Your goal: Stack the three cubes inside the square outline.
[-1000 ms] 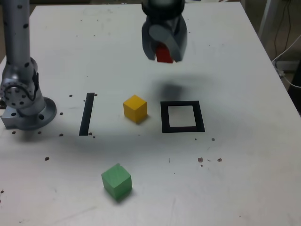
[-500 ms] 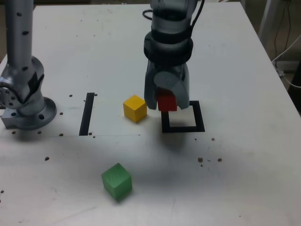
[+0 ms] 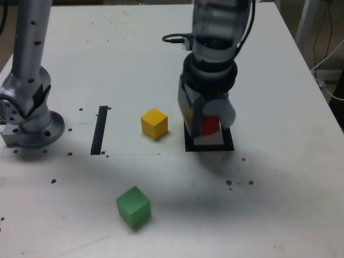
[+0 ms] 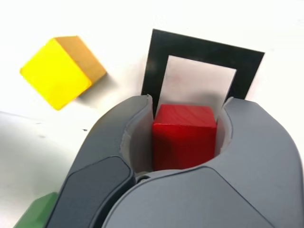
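Here's your green cube, nearest in the exterior view, resting on the table with a corner turned towards the camera. Next up, beyond it and a little to the exterior view's right, your yellow cube sits alone on the white surface, also angled. Level with it, over on the exterior view's left, lies the straight black strip, and further left stands your arm's round base.

Now the big one: your fingers are pinching the red cube, one on each side of it! In the exterior view you've got it in front of the square outline, overlapping the white centre and hiding part of the black frame. The wrist view shows the cube crossing the frame too, with white centre visible beyond it; exactly how high you're holding it, these views can't tell.

Farther off, past the table's edge on the exterior view's right, thin cables hang.
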Motion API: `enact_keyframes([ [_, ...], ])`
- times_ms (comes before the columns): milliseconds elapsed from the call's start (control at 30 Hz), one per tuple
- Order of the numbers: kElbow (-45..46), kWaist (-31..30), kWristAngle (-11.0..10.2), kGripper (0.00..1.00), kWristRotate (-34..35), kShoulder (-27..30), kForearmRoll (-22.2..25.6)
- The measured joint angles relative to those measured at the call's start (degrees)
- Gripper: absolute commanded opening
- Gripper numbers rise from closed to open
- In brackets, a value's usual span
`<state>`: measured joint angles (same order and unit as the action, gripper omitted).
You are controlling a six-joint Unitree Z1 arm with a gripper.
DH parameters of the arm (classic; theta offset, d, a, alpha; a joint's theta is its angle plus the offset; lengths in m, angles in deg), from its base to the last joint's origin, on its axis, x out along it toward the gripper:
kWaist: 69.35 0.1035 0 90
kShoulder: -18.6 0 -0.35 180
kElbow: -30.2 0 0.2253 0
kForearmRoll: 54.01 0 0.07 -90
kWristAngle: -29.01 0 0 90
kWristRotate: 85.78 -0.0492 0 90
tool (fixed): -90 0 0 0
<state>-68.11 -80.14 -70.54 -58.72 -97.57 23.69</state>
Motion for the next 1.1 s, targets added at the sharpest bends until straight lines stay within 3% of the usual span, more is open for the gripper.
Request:
enact_keyframes([
  [267, -0.2, 1.0, -2.0, 0.22, -0.1, -0.5, -0.5],
  [833, 0.4, 1.0, -0.7, 0.23, -5.9, -1.7, -1.7],
  [1100, 1.2, 1.0, -1.3, 0.29, -7.0, -2.4, -1.7],
])
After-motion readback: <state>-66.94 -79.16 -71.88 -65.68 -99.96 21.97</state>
